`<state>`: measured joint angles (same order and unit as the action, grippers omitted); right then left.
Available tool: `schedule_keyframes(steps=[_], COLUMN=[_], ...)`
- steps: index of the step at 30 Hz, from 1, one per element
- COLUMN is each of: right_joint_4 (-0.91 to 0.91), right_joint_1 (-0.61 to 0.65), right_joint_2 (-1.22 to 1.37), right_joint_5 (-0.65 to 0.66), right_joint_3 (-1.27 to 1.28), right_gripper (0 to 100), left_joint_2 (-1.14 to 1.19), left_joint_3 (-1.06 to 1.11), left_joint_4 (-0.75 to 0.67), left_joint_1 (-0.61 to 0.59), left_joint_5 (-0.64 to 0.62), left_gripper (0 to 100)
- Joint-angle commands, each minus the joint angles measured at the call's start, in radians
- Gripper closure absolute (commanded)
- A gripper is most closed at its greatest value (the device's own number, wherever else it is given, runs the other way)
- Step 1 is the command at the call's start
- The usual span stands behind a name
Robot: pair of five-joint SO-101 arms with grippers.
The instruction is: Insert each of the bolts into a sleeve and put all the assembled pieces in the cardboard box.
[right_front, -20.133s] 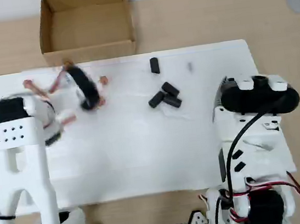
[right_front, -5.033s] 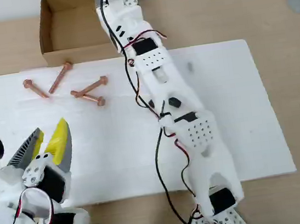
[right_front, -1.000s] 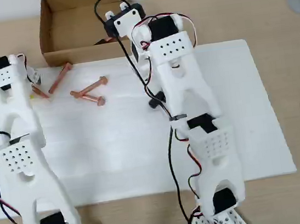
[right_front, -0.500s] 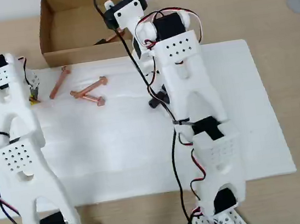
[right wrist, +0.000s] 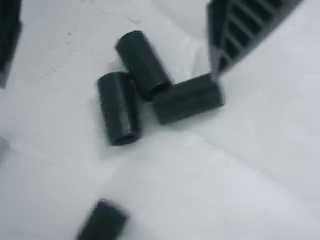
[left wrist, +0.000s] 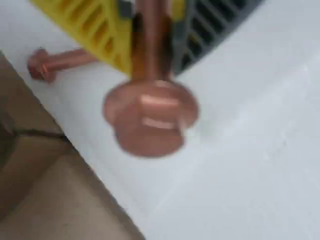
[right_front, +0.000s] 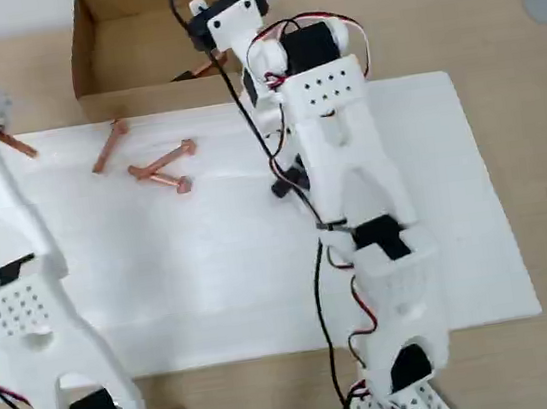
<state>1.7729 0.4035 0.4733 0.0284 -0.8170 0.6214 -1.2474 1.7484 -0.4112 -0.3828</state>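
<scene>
You had one bolt (left wrist: 150, 117) secured!
Your left hand (left wrist: 150, 47) clamped its shank, far left above the tabletop (right_front: 525, 81), likely to carry it steady to the sleeves (right wrist: 119, 107) at centre.

sleeves (right_front: 282, 188): mostly hidden under right arm (right_front: 333, 116) | bolt (left wrist: 150, 117): head blurred, shank cut off by edge | cardboard box (right_front: 139, 99): top cropped
</scene>
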Motion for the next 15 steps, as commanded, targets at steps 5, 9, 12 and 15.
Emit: schedule_keyframes(steps=[5, 9, 12, 15], right_joint_4=[0.012, 0.014, 0.014, 0.014], right_joint_1=[0.122, 0.108, 0.070, 0.016], right_joint_2=[-0.120, -0.122, -0.127, -0.117], right_joint_5=[0.008, 0.009, 0.012, 0.008], right_joint_3=[0.251, 0.275, 0.305, 0.329], right_gripper=[69.8, 69.8, 69.8, 69.9], left_joint_2=[-0.440, -0.727, -0.929, -1.092], left_joint_3=[0.505, 0.761, 0.895, 1.019], left_joint_4=[0.006, 0.005, -0.021, -0.058], left_joint_1=[-0.021, -0.009, -0.005, -0.008], left_joint_5=[0.103, 0.161, 0.219, 0.292], left_gripper=[99, 99, 99, 99])
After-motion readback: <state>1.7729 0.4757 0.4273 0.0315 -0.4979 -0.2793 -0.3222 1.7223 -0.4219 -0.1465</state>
